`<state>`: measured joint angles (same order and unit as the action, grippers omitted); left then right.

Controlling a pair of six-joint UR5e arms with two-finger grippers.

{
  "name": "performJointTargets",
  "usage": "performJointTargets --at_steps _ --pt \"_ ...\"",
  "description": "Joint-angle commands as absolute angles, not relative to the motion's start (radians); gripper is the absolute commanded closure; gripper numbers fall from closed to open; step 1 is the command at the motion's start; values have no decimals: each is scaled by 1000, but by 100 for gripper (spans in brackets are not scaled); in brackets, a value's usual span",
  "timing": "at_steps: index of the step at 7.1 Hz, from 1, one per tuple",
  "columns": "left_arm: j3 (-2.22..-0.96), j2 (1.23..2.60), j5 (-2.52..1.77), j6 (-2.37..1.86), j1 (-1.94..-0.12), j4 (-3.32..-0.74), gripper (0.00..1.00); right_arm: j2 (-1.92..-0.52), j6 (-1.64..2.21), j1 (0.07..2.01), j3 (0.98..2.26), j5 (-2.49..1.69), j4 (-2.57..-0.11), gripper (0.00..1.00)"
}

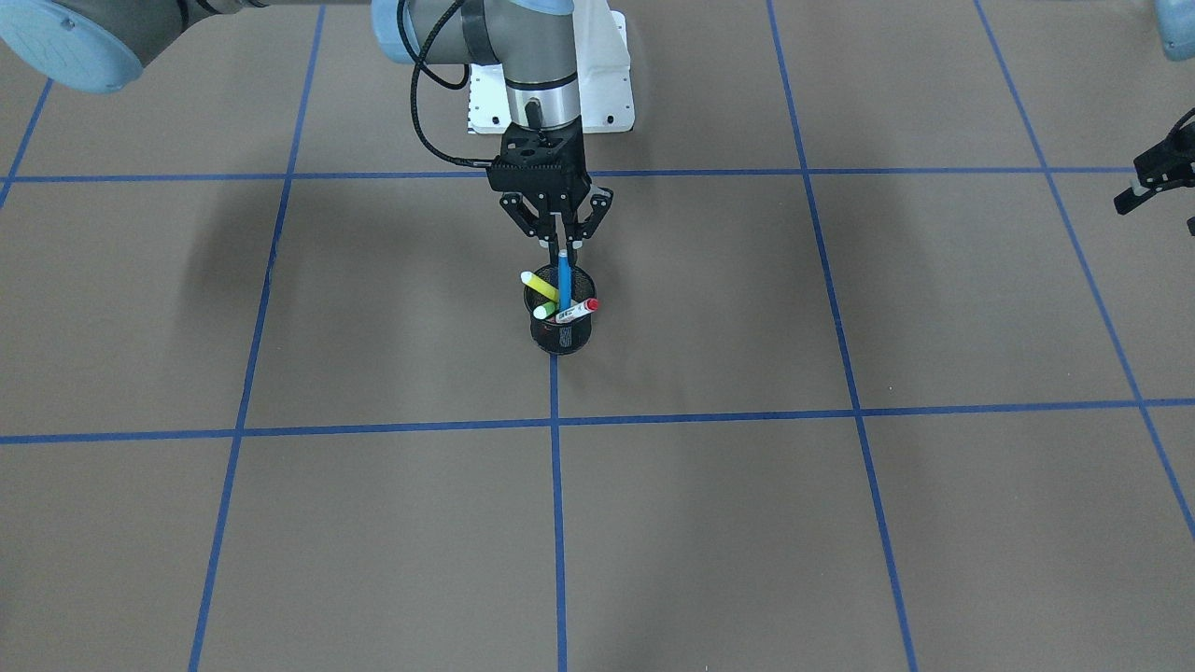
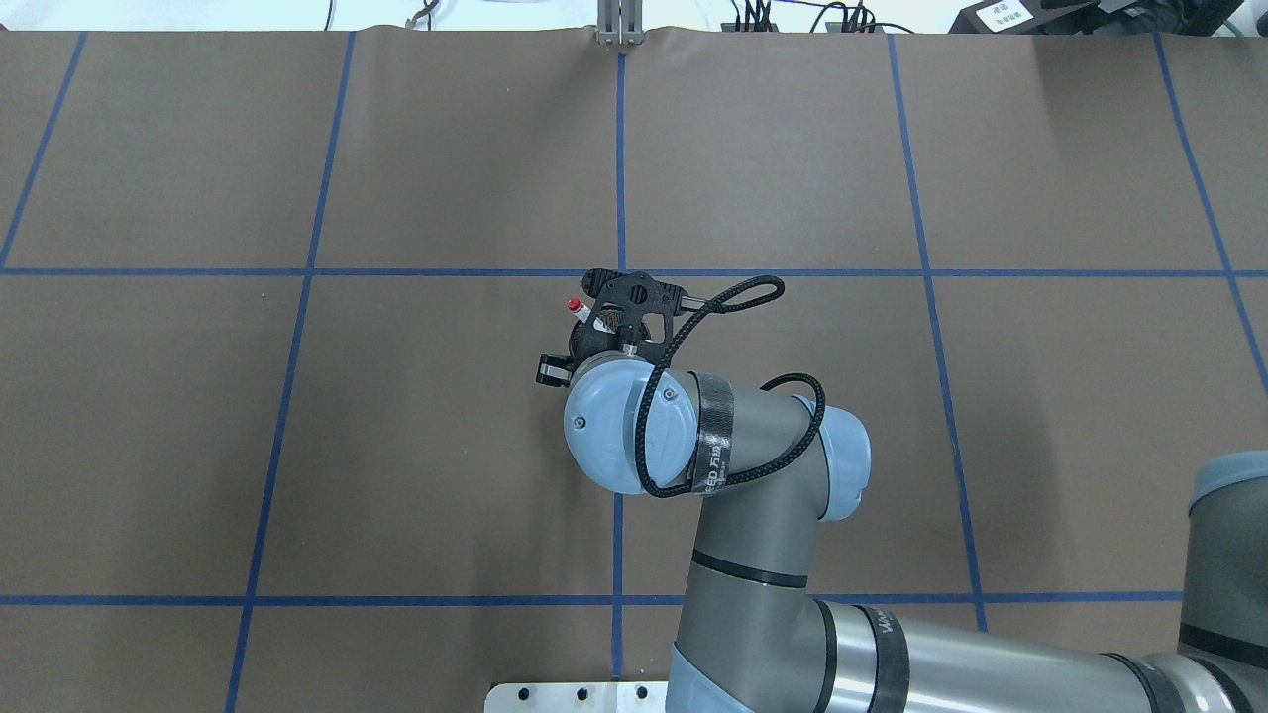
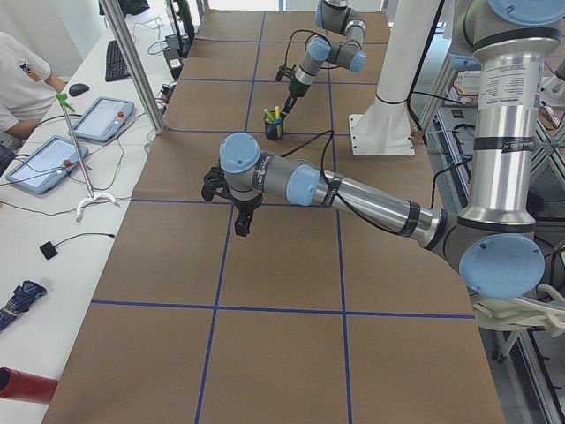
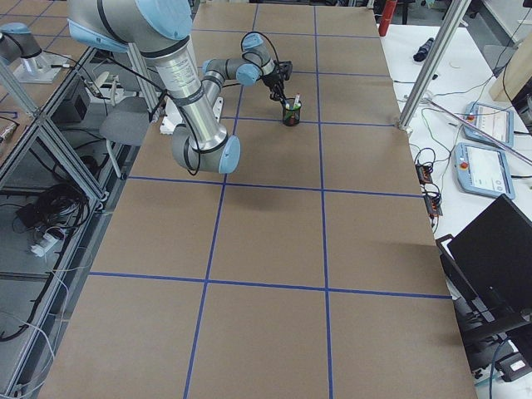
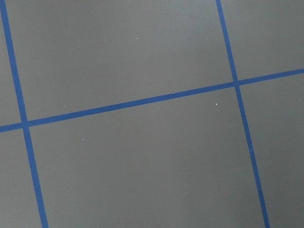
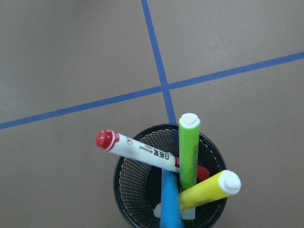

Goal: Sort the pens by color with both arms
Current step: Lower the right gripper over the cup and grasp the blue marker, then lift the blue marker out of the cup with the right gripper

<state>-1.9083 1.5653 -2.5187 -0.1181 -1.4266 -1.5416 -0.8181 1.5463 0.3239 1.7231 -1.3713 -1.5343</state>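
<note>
A black mesh cup [image 1: 562,338] stands at the table's middle on a blue tape line. It holds the pens: a blue one [image 1: 564,280] upright, a yellow one [image 1: 540,287], a light green one [image 1: 544,311] and a white one with red ends [image 1: 577,311] leaning outward. My right gripper [image 1: 563,245] hangs straight above the cup, shut on the top of the blue pen. In the right wrist view the blue pen [image 6: 170,204] runs off the bottom edge beside the green [image 6: 189,152], yellow [image 6: 209,190] and red-capped [image 6: 137,148] pens. My left gripper [image 1: 1158,213] hovers far off over bare table, fingers apart, holding nothing.
The white pedestal base plate [image 1: 607,93] sits just behind the cup on the robot's side. Blue tape lines [image 5: 142,102] divide the brown table into squares. In the exterior left view a person [image 3: 22,84] sits at a side bench with tablets [image 3: 101,119].
</note>
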Motion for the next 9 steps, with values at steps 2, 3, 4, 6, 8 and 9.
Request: performJointTargets --at_steps 2,3,4,6,8,9 --pt "-1908 1565 -2523 -118 -1427 -1542 0 -836 1537 347 1852 -1370 -1563 100" --pt "-1908 1565 -2523 -118 -1427 -1542 0 -838 1537 345 1918 -1376 -1625 100" --pt "-1908 1565 -2523 -118 -1427 -1542 0 -838 1539 347 1965 -1379 -1658 100" --pt "-1907 1565 -2525 -118 -1427 -1542 0 -838 1555 397 2055 -1507 -1696 100" --pt "-1908 1555 -2525 -117 -1425 -1542 0 -839 1554 541 2080 -1639 -1726 100" --pt "-1908 1555 -2525 -117 -1425 -1542 0 -866 1546 596 2069 -1641 -1724 100"
